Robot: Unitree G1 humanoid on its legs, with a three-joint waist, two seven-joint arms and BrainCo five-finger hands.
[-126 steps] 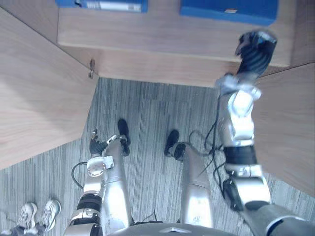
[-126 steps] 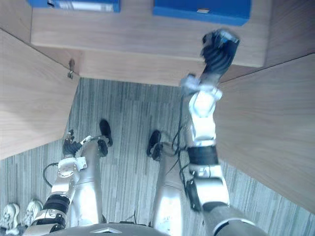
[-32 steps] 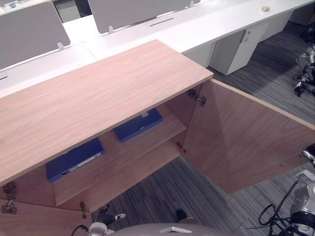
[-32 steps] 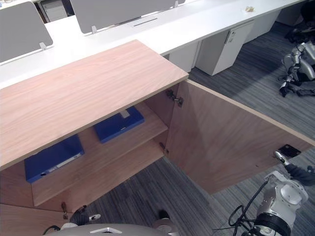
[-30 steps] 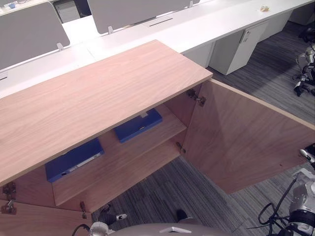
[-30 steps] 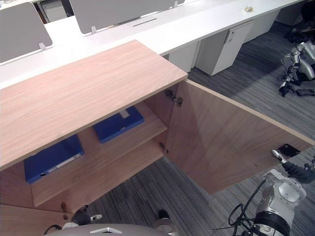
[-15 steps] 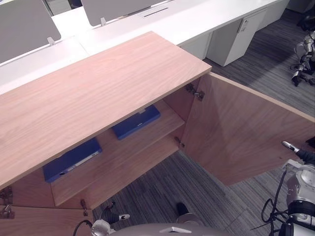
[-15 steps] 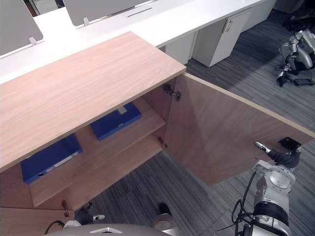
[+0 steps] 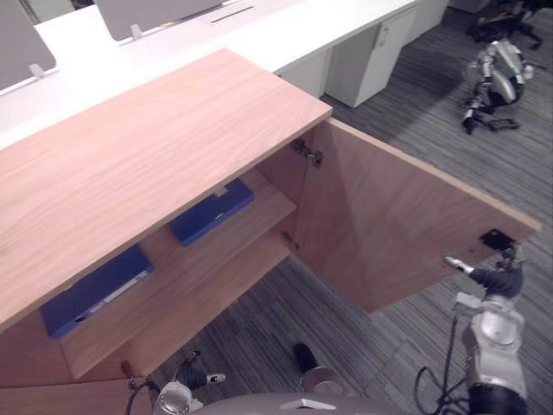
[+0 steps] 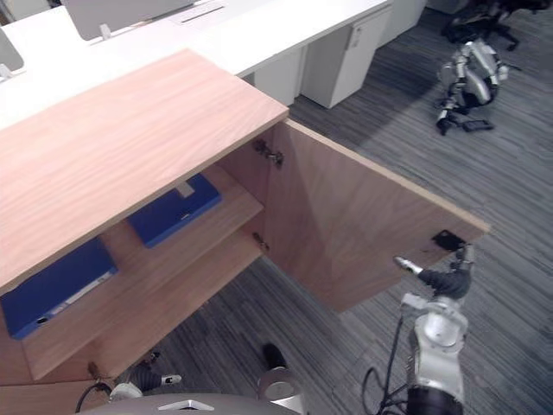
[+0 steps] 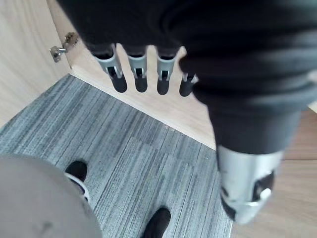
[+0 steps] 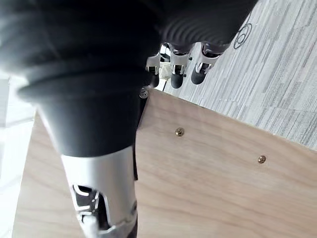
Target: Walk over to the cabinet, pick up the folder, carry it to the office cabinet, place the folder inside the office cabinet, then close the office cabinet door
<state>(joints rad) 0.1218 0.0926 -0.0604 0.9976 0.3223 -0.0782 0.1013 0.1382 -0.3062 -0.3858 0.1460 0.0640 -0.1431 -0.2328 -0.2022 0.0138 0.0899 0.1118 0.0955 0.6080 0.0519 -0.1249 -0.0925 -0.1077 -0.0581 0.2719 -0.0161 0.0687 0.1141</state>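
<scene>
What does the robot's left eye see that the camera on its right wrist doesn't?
The left eye view takes in most of the cabinet: the left blue folder and the right blue folder lying on its shelf, the white desks behind it, and another robot far off. The right wrist view goes very close and adds small screws in the wood. Both share the open cabinet door, the right hand by its outer edge with straight fingers, and the grey carpet.
</scene>
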